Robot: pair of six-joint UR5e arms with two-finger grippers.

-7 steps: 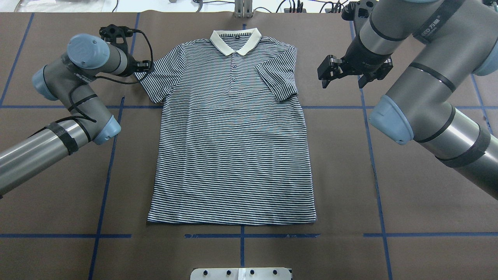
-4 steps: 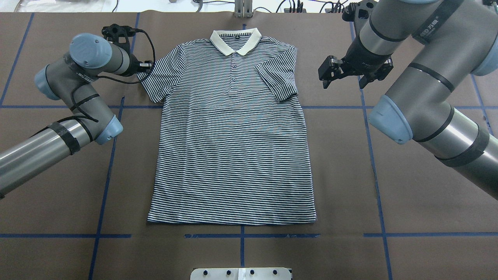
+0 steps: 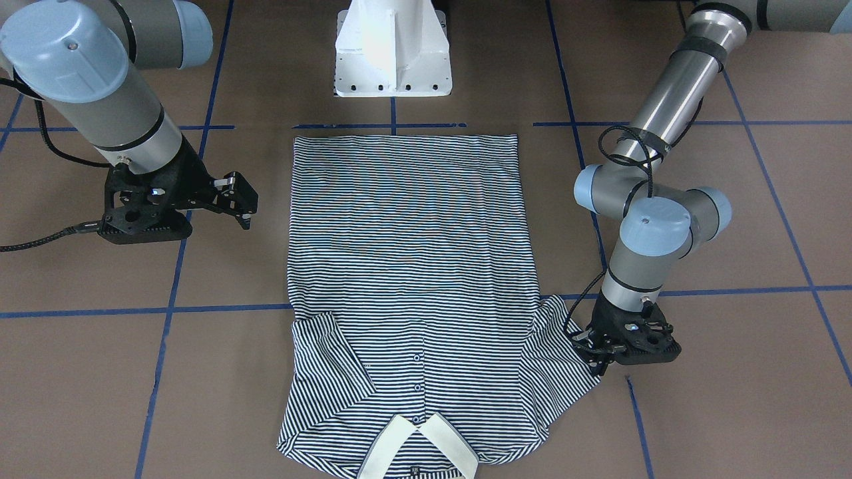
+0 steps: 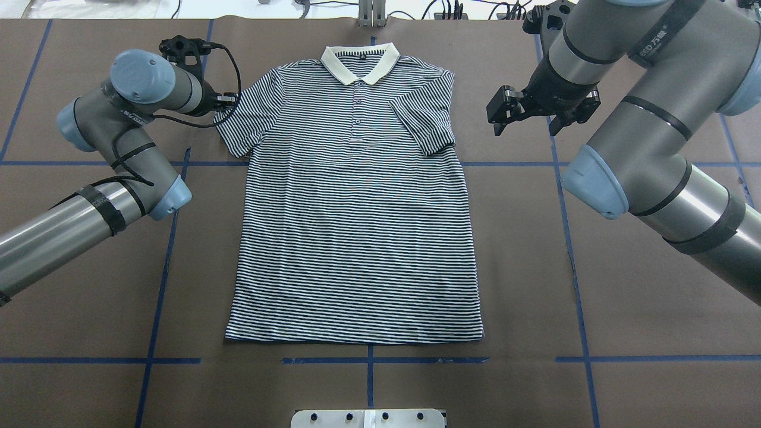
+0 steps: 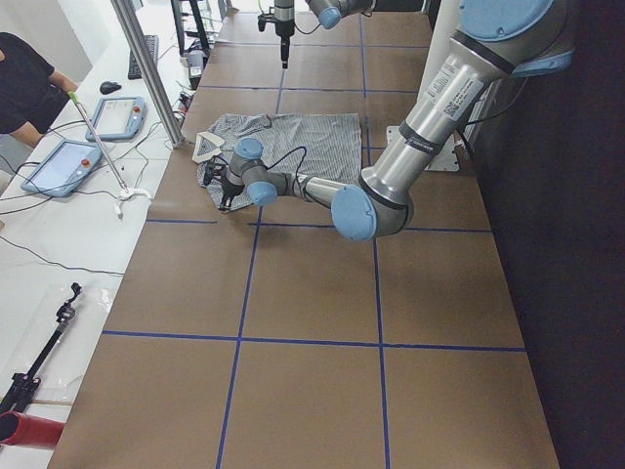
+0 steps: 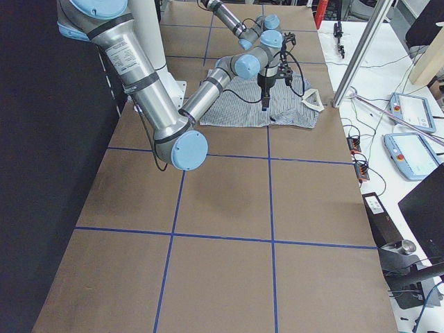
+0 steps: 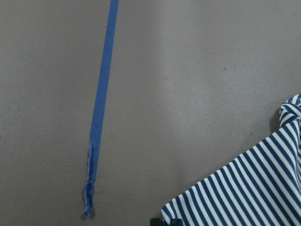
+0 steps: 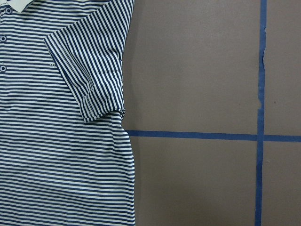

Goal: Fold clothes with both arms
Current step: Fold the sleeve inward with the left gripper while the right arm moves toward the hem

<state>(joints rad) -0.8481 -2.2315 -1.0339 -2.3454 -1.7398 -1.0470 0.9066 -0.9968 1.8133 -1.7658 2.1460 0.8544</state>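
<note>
On the brown tabletop (image 4: 89, 333), seen from overhead, the left arm (image 4: 119, 125) comes in from 9 o'clock. Its pincer (image 4: 227, 100) sits at the outer edge of the striped polo shirt's left sleeve (image 4: 244, 119), at the shirt's 10 o'clock. The wrist hides most of the pincer there. The left wrist camera catches only a black sliver of fingertip (image 7: 164, 221), cut off at the bottom edge beside the sleeve corner, so I cannot tell whether the pincer is clenched on the cloth or merely touching it.

The polo shirt (image 4: 357, 238) lies flat and face up in the middle, with its white collar (image 4: 359, 62) at 12 o'clock and its hem at 6 o'clock. The hem lies just short of a blue tape line (image 4: 89, 360). The right sleeve (image 4: 423, 122) lies folded inward over the chest. The chest logo (image 8: 51, 65) beside it is too small to read.

At the shirt's 2 o'clock the right arm (image 4: 642, 148) holds its pincer (image 4: 499, 113) released, jaws spread, clear of the fabric. The arm's upper part is cut off by the frame's right edge.
</note>
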